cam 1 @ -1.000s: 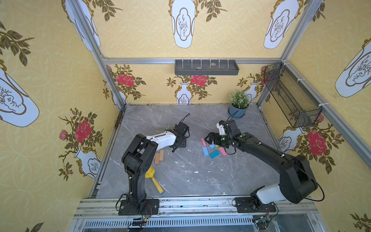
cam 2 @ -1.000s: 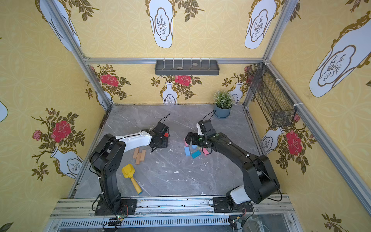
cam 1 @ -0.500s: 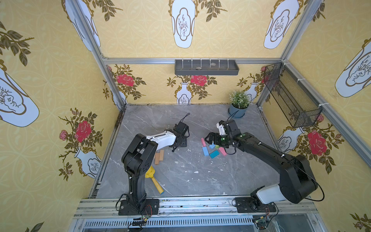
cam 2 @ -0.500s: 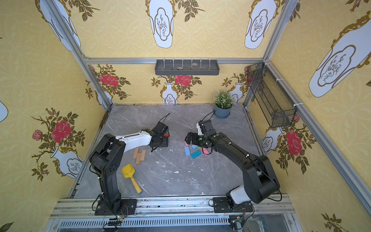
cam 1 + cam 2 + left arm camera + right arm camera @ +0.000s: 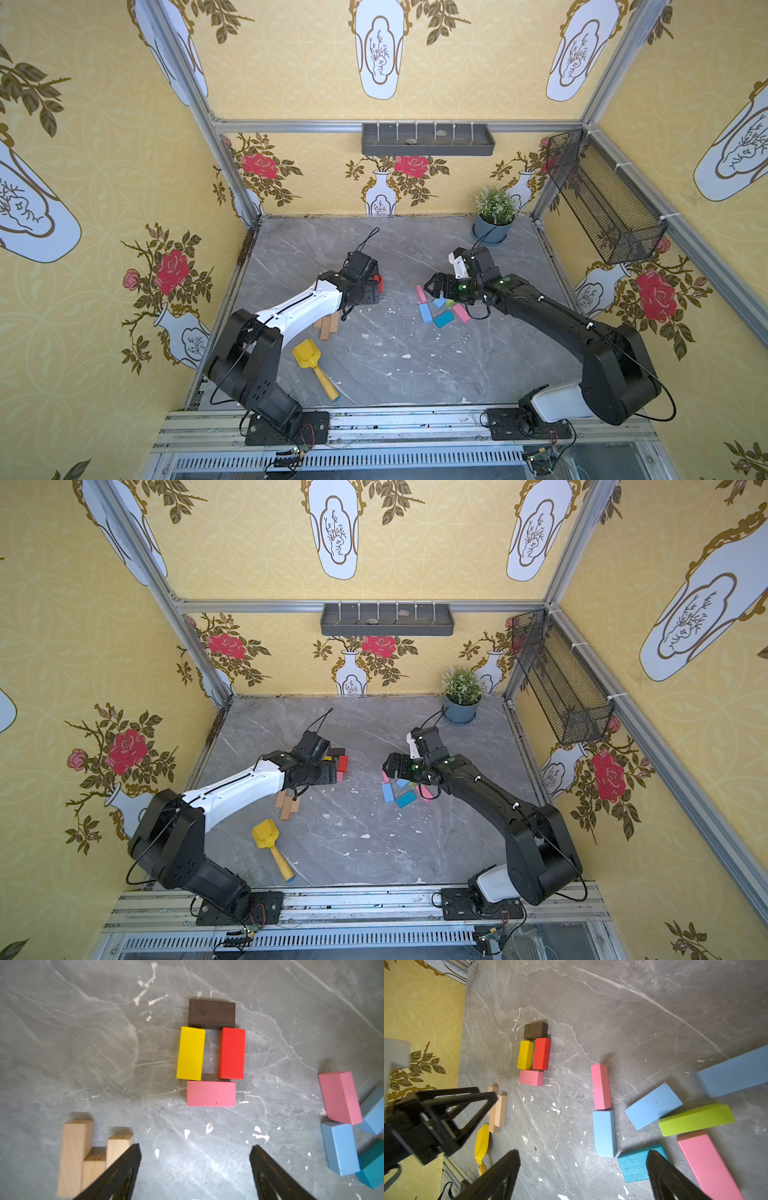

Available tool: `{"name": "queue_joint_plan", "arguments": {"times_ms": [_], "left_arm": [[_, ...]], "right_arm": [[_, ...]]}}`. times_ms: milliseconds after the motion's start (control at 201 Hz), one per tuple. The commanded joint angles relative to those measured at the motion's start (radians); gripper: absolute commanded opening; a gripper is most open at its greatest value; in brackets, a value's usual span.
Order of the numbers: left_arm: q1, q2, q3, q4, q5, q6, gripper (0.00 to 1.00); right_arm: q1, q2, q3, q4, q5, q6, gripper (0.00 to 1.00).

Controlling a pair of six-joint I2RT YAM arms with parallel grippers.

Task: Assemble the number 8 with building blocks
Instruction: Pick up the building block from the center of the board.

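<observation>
Though tan blocks (image 5: 72, 1157) bear end-stamps (image 5: 97, 1157) — none reads.

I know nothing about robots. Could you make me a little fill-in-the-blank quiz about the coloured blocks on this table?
1. The yellow block and the red block lie side by side between the dark brown block and a ___ block.
2. The left end effector is ___, holding nothing.
3. Near the left end effector, ___ plain tan blocks lie side by side.

Missing words: pink; open; three.
</observation>
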Motion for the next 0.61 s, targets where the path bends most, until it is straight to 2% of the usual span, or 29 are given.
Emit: {"name": "queue_joint_plan", "arguments": {"times_ms": [0, 164, 329, 443, 602], "left_arm": [[0.014, -0.079, -0.054, -0.072, -0.053, 0.001, 0.87], [0.076, -0.213, -0.168, -0.127, -0.085, -0.003, 0.89], [0.168, -0.277, -0.254, -0.13, -0.086, 0.006, 0.89], [0.182, -0.264, -0.268, -0.095, -0.081, 0.009, 0.88], [0.235, -0.178, -0.257, -0.059, -0.065, 0.025, 0.84]], "right_arm": [[0.002, -0.007, 0.005, 0.039, -0.004, -0.02, 0.98], [0.0, -0.016, -0.007, 0.049, -0.01, -0.027, 0.98], [0.0, -0.013, -0.014, 0.058, -0.017, -0.033, 0.97], [0.0, -0.011, -0.014, 0.056, -0.022, -0.037, 0.97], [0.0, -0.018, -0.023, 0.057, -0.021, -0.039, 0.97]]}}
